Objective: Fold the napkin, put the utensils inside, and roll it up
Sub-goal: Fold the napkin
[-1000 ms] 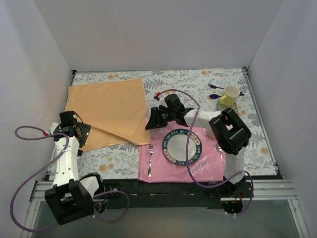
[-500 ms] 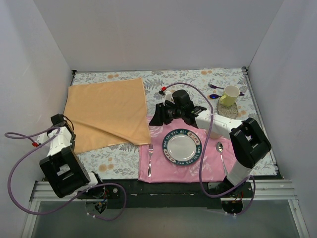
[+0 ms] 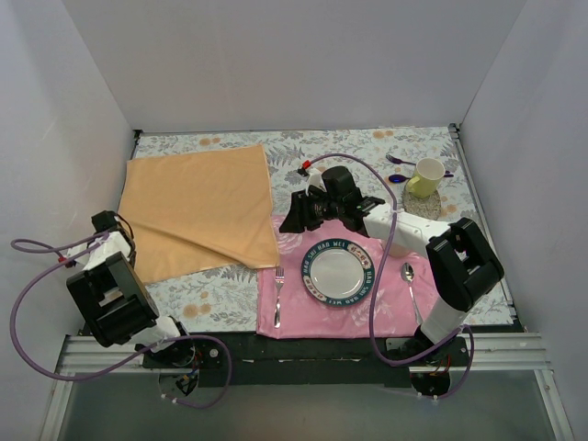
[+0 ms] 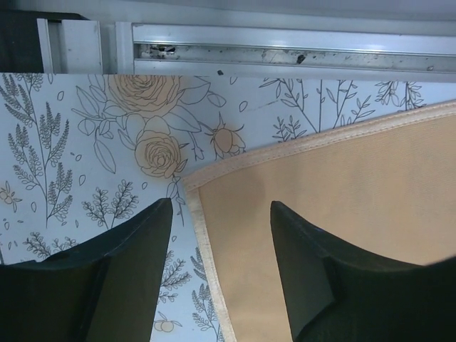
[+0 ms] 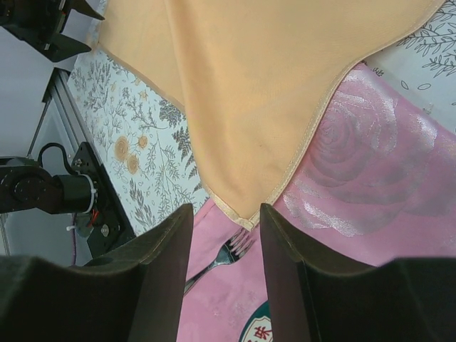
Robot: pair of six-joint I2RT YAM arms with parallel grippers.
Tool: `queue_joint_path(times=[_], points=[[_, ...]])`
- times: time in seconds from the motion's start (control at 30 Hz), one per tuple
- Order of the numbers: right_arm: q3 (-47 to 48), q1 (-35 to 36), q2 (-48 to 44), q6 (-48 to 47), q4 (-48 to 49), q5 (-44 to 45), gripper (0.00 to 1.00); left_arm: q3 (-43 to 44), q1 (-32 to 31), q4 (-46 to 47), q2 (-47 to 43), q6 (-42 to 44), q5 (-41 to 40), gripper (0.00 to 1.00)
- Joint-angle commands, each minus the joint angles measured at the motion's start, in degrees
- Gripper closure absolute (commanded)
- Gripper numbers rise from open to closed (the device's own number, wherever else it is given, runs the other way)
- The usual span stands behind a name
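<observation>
The napkin [image 3: 197, 207] lies spread at the table's 10 o'clock, its 8 o'clock corner between the parted jaws of the left gripper [image 4: 221, 205] and its 4 o'clock tip, overlapping the pink placemat [image 5: 370, 157], below the parted jaws of the right gripper [image 5: 226, 208].

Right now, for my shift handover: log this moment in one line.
napkin: spread on table | left fingers: open over a left-side corner | right fingers: open over corner lying on pink placemat | held: nothing
</observation>
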Motion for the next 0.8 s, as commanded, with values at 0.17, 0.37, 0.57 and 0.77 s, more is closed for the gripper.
queue_joint_path(times=[0.17,0.37,0.57,0.77], points=[[-1.18,-0.88,-1.37,0.45,2.15,-1.66,0.50,-2.02,0.49,3.58,1.06,-0.27,-0.68,0.46],[-1.27,-0.97,-0.84,1.24,2.77,-2.36,0.50,-3.25,0.84,4.11,0.27,-0.80,-1.20,0.51],[-1.35,-0.97,-0.84,1.24,2.77,-2.36,0.51,-7.02,3.12,6.30,2.11,-2.99,0.64,0.53],[-1.88,-1.32,-0.93,1.16,2.68,-1.92,0.51,-8.44,4.97,7.54,1.24,-3.88,1.70,0.78]])
